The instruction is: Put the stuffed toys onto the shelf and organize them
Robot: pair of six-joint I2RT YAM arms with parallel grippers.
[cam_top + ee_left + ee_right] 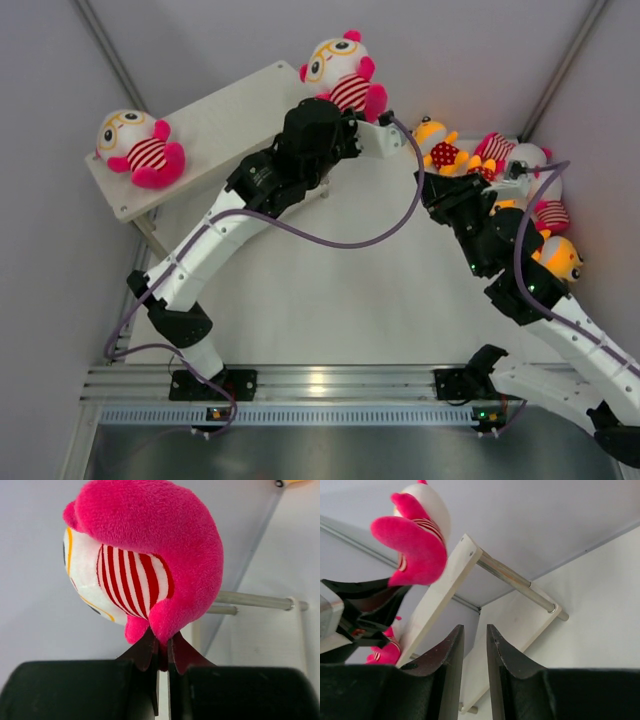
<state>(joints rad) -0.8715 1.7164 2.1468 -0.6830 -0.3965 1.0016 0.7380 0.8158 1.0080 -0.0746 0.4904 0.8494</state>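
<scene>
My left gripper (161,635) is shut on the pink leg of a large stuffed toy (150,545) with a white head, yellow glasses and a striped shirt. It holds this toy (345,75) at the right end of the shelf's top board (225,120). A second large toy (140,148) sits on the left end of that board. My right gripper (475,627) has its jaws a little apart with nothing between them, and it faces the shelf's right end (445,585) from high above the floor to the right (428,185). The held toy also shows in the right wrist view (415,545).
Several more toys lie in a heap at the back right: a small yellow one (440,145), large ones (500,150) (548,212) and another yellow one (560,258), close beside my right arm. Grey walls close in the white floor (330,290). The shelf's lower board (520,625) shows below its metal legs.
</scene>
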